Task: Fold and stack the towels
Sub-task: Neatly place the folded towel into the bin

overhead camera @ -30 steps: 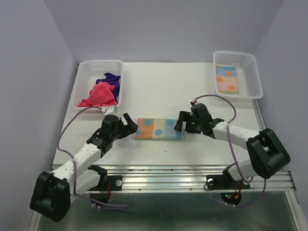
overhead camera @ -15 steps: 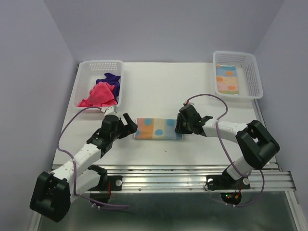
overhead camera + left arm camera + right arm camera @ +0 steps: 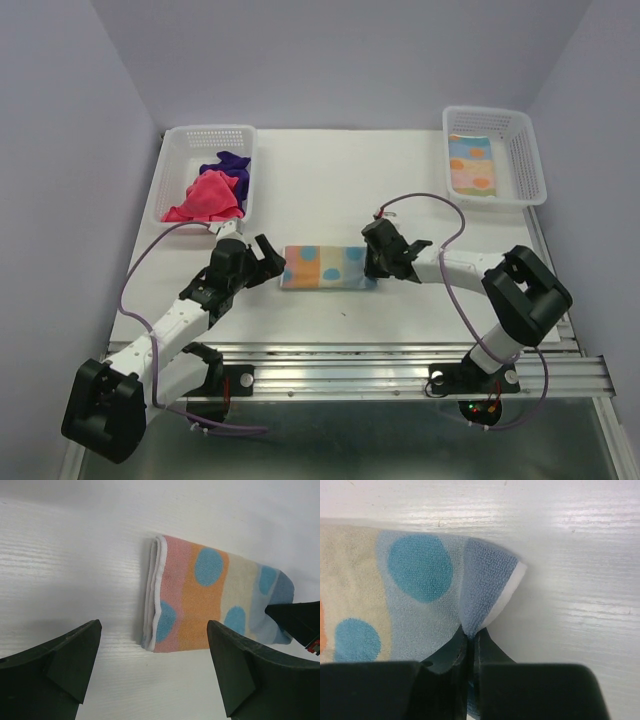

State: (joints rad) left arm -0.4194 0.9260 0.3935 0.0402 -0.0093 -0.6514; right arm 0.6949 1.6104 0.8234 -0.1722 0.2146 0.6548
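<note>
A folded towel (image 3: 328,267) with blue dots on orange, pink and cream stripes lies flat in the middle of the table. My right gripper (image 3: 372,262) is at its right end, shut on a pinched-up blue corner (image 3: 487,595) of that towel (image 3: 415,590); the jaws (image 3: 470,637) are pressed together on the cloth. My left gripper (image 3: 268,258) hovers open just off the towel's left folded edge (image 3: 155,595), touching nothing. The magenta-pink towel (image 3: 205,197) and the dark purple towel (image 3: 225,165) lie crumpled in the left basket.
The white mesh basket (image 3: 208,131) at the back left holds the two crumpled towels. Another white mesh basket (image 3: 530,160) at the back right holds a folded patterned towel (image 3: 471,165). The table's metal rail (image 3: 350,365) runs along the near edge.
My right gripper has moved left onto the folded towel's right end and gone from open to shut on its corner. The left arm has stayed put.
</note>
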